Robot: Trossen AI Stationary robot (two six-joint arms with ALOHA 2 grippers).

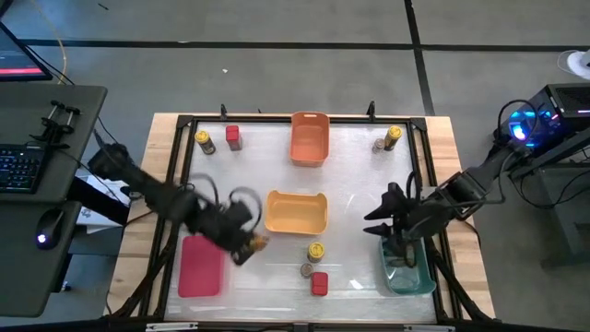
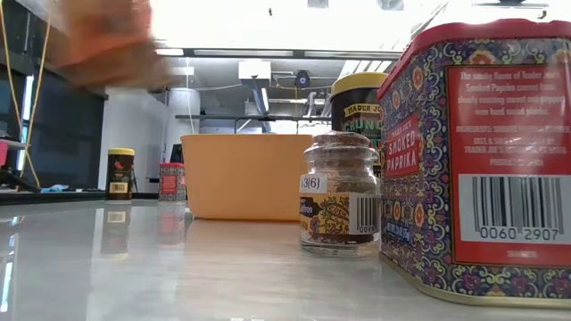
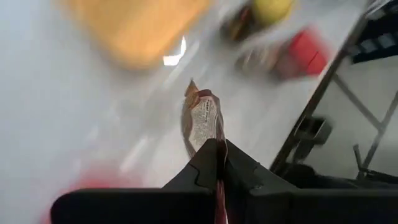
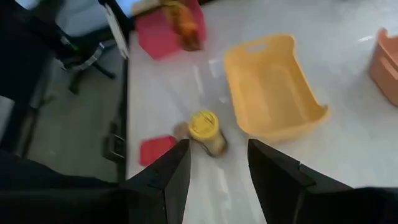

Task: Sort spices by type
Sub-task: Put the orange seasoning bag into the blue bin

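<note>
The left arm is reaching in a long diagonal across the table, its left gripper point(image 1: 247, 243) hanging just beside the yellow bin point(image 1: 297, 211), between that bin and the red bin point(image 1: 202, 266). In the left wrist view its fingers are pinching tight on a flat brownish packet point(image 3: 200, 118), a crinkled, glossy pouch with a printed label dangling from the fingertips.

The right arm is bending over the teal bin point(image 1: 408, 270), well apart from the yellow bin, with the right gripper point(image 4: 217, 163) holding its fingers partly open and gripping nothing.

Near the yellow bin a yellow-lidded round jar point(image 1: 315, 251), a short grey-brown round jar point(image 1: 306, 270) of clear glass and a red blocky tin point(image 1: 319, 282) are standing close together; the low view shows the tin's ornate pattern reading "smoked paprika". The yellow bin is smooth plastic, rectangular with rounded corners.
</note>
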